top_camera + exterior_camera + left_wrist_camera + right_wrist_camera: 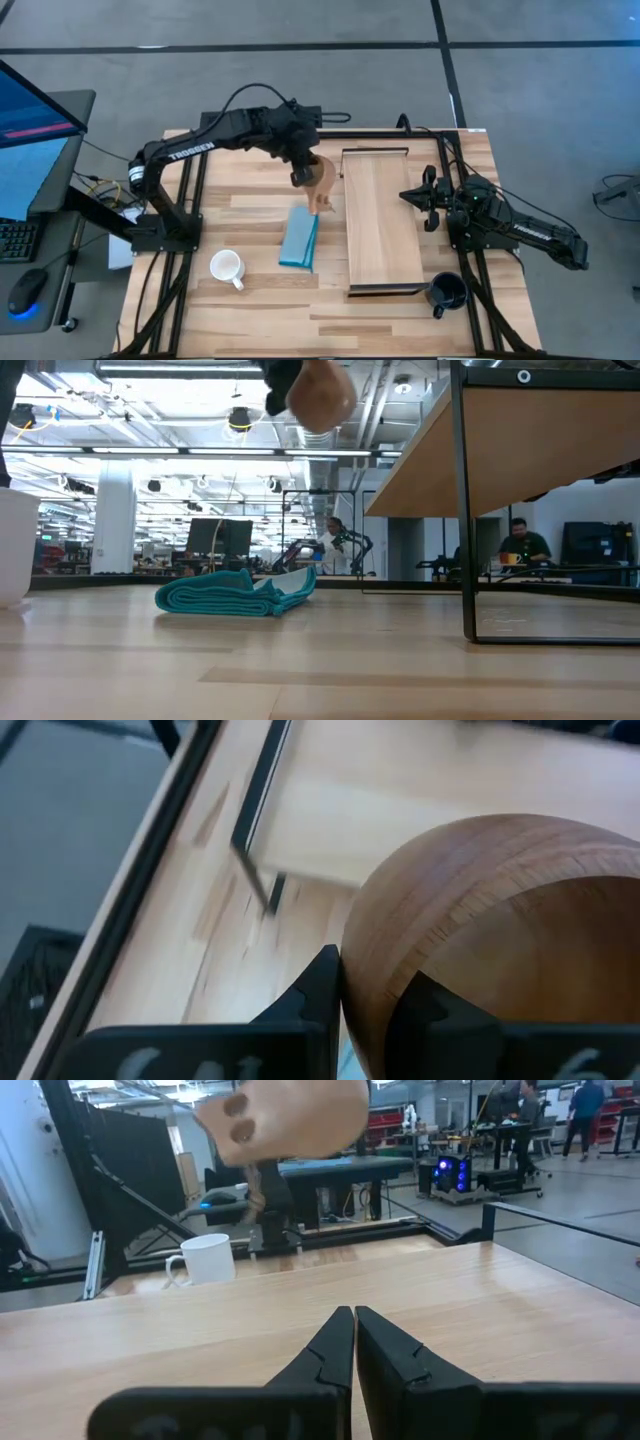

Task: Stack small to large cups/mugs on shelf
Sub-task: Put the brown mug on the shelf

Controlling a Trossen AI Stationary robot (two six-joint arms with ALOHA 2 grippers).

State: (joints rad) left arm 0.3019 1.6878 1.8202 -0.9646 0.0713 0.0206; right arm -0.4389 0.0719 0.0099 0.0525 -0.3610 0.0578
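Note:
My left gripper (305, 172) is shut on the small light-brown wooden cup (322, 186), held high over the table between the blue cloth and the shelf's left long edge. The low view shows this cup (318, 395) well above the tabletop. The shelf (382, 220), a long light-wood board on dark brackets, stands right of centre. The white mug (228, 267) stands on its base near the front left. The dark navy mug (447, 291) stands by the shelf's near right corner. My right gripper (354, 1330) is shut, touches nothing, and waits at the shelf's right side (425, 195). My left gripper pinches the wooden cup's wall at the rim (385, 970). One finger (322, 982) is outside the cup and the other (432, 1005) is inside. The fingers slant down from the table's far left side. The cup is tilted and lifted clear of table and shelf.
A folded blue cloth (300, 238) lies on the slatted tabletop just left of the shelf, below the held cup. A monitor and keyboard (30, 150) stand off the table's left edge. The room beyond shows people at desks (522, 545).

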